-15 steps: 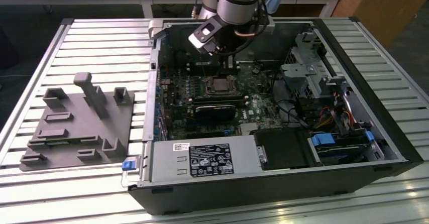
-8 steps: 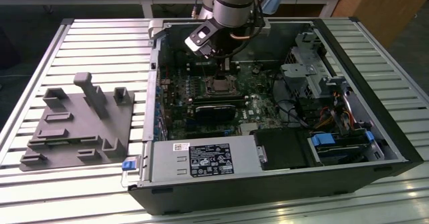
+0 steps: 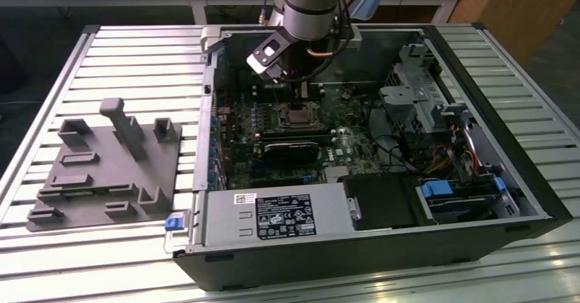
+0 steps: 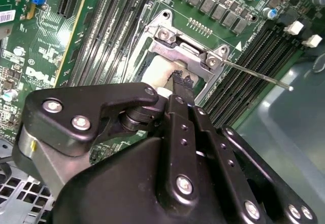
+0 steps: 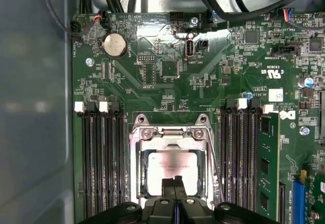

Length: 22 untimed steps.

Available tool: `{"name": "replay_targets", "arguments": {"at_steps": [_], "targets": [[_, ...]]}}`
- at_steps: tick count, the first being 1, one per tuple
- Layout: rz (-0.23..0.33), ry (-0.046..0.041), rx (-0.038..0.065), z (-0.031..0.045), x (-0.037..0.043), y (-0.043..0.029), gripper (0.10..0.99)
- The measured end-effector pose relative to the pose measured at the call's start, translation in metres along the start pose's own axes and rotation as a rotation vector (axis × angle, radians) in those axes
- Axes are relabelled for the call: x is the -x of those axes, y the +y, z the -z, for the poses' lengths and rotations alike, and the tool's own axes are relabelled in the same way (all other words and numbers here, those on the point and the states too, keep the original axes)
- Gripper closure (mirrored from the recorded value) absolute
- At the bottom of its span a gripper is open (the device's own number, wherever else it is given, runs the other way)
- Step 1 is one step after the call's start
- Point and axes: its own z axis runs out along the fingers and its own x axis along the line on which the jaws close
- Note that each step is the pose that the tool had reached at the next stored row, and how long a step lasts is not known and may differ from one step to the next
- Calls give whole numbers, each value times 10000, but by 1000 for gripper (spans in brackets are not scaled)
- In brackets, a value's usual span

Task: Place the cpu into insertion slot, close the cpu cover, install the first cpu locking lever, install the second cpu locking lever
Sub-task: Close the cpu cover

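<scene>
**End effector (image 5: 175,183) at the insertion slot (image 5: 202,119).** The fingertips (image 4: 179,81) are drawn together with nothing visible between them. They stand at the edge of the slot opposite the cover's hinge, on or just above the cpu (image 5: 167,164). The cpu lies flat inside the slot. Its pale metal top shows through the window of the cpu cover (image 5: 138,176), which appears lowered around it. A thin locking lever (image 4: 256,75) juts out from one corner of the slot and looks unlatched. Memory slots (image 5: 99,158) flank the insertion slot on two sides, all on the motherboard (image 5: 152,82). In the exterior view the arm (image 3: 313,4) reaches into the open computer case (image 3: 299,265), which rests on a slatted surface (image 3: 136,58). A grey fixture plate (image 3: 100,181) lies well apart from the slot.

**Hazards, as judged.**
- With the lever free, the cover is probably held only by its own weight, so it may lift or shift if the tips drag across it.
- Downward force on a cpu that is not fully seated could bend contacts in the slot.
- The lever is slender and likely springy, so joined tips pushing it may slip off and strike the memory slots just beside the slot.
</scene>
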Motion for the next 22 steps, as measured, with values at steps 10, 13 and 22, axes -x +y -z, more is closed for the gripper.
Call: {"name": "replay_targets", "arguments": {"at_steps": [10, 13, 22], "targets": [[1572, -39, 23, -27, 1, 0, 980], [2128, -52, 15, -28, 0, 0, 980], [3762, -90, -11, -29, 0, 0, 980]]}}
